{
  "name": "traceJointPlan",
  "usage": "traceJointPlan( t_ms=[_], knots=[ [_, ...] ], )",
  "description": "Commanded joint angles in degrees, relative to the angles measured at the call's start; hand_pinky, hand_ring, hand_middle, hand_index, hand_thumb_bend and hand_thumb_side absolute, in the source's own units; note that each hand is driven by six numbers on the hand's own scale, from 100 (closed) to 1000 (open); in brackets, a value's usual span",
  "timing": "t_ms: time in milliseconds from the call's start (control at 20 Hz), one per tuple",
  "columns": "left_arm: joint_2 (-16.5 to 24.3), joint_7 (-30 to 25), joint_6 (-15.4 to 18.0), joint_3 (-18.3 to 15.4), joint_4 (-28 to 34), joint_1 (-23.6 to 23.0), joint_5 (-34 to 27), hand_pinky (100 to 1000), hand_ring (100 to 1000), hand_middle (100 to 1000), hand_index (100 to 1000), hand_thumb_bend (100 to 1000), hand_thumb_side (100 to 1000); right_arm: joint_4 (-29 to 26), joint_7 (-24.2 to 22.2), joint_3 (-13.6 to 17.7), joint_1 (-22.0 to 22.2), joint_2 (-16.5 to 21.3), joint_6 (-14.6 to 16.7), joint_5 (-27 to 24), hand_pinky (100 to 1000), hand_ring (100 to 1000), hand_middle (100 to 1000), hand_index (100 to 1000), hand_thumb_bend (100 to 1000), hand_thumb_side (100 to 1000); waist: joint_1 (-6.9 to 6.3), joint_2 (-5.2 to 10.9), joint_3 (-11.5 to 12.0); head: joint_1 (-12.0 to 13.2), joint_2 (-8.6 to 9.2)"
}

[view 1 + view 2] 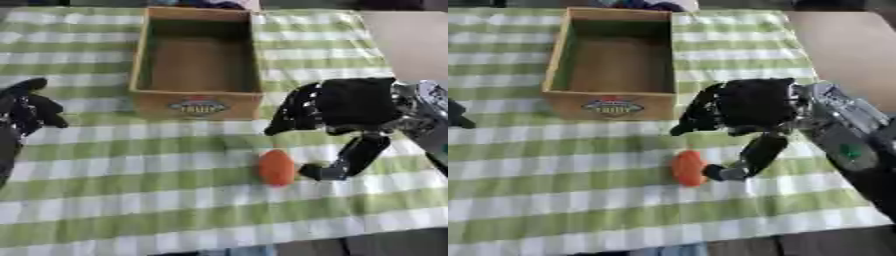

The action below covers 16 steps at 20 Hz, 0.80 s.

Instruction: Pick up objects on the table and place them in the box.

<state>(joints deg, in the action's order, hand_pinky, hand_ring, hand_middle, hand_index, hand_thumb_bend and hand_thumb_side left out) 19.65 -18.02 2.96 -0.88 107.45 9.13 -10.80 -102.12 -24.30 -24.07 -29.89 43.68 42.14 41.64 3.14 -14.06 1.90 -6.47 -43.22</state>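
Orange object [276, 168] lies on the green-checked tablecloth [131, 200], in front of the cardboard box [198, 105]. The right hand [350, 107] hovers beside it, fingers spread, thumb tip touching it. The left hand [26, 107] rests open at the left edge.

An orange oval object [276, 167] lay on the green-and-white checked cloth [131, 200], just in front of the open wooden box [197, 102]. The right hand [346, 107] hovered beside it — thumb tip touching its right side, fingers spread above. The left hand [26, 107] rested at the left edge — fingers relaxed, holding nothing.
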Motion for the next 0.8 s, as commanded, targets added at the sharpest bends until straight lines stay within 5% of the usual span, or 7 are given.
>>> traceJointPlan(
  t_ms=[50,800],
  knots=[
    [0.49,-0.03,-0.19,0.01,0.97,0.57,0.31,656,566,585,881,131,946,-0.61,-5.71,0.24,-0.53,0.81,5.43,-0.52,782,797,777,966,197,904,-0.13,0.92,0.07,-0.15,0.59],
    [0.31,-0.17,-0.21,0.05,0.97,0.66,0.60,657,566,585,880,131,950,3.06,-5.59,-0.10,0.30,-0.84,5.86,2.39,781,795,776,943,187,902,-0.38,0.72,0.23,-0.41,0.68]
  ],
)
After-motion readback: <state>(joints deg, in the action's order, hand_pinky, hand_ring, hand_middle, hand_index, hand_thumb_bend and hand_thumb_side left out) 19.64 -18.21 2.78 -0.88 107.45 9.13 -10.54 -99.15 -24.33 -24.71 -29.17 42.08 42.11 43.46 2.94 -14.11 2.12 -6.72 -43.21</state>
